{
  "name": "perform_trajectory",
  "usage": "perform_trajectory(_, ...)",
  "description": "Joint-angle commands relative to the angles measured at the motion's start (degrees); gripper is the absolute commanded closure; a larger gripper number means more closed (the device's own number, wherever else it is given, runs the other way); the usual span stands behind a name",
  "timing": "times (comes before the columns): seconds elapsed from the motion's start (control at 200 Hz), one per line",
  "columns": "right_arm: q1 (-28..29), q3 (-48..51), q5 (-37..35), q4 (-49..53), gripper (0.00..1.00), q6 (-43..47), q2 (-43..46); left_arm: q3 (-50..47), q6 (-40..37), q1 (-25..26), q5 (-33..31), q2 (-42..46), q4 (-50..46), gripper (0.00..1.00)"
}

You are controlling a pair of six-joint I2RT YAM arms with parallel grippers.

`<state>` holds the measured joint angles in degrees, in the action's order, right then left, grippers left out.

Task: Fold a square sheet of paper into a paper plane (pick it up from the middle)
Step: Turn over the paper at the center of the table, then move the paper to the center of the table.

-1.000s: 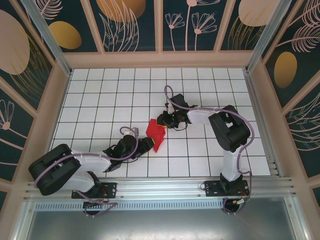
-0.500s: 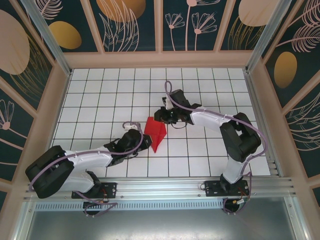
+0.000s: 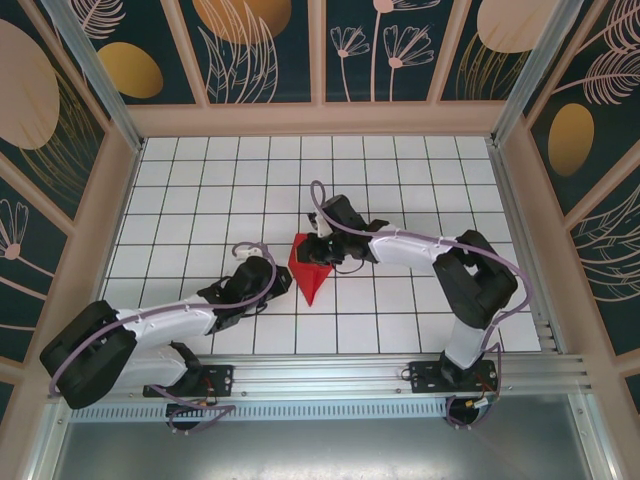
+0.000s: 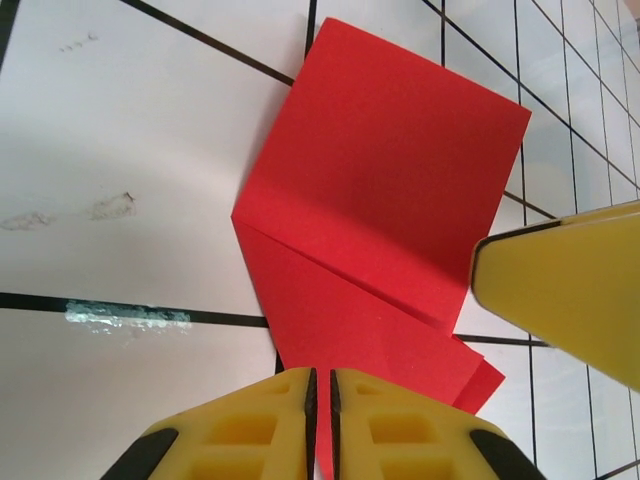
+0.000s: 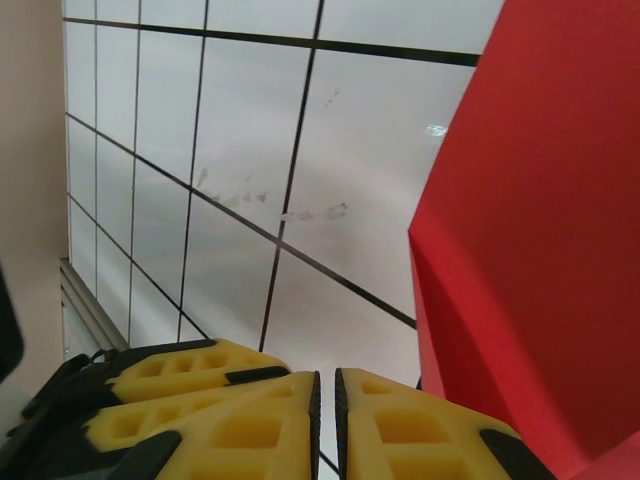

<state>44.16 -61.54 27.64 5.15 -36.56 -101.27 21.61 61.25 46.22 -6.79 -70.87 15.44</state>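
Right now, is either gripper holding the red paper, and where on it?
The left gripper holds nothing, shut above the table by the left edge of the folded red paper; the right gripper is shut beside it.

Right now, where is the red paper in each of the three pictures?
Top view: red paper in the middle of the table.
Left wrist view: paper at the centre.
Right wrist view: paper along the right edge.
Shared landmark: the table's black grid lines.

A white tiled table (image 3: 200, 180) with black grid lines is sitting between dark floral wall panels (image 3: 260, 50); an aluminium rail (image 3: 330, 365) is running along its near edge.
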Motion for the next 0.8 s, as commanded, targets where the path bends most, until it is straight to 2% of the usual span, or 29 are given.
perform_trajectory(0.0, -0.47, 2.05, -1.69, 1.45, 0.84, -0.1, -1.39, 0.32, -1.39, -0.28, -1.09, 0.35, -2.7, 0.84)
perform_trajectory(0.385, -3.48, 9.08, -2.95, 0.02, 0.84, 0.62, 1.5, 2.65, -3.03, -0.33, 1.39, -3.6, -1.1, 0.82)
perform_trajectory(0.52, -4.24, 11.91, -3.29, -1.94, 0.84, -0.04, 2.03, 2.83, -3.97, -0.35, 4.41, -5.19, 2.13, 0.81)
perform_trajectory(0.796, -5.22, 18.26, -3.36, -7.39, 0.84, -0.61, 3.86, 7.47, -4.14, -0.33, 12.25, -13.43, 5.62, 0.64)
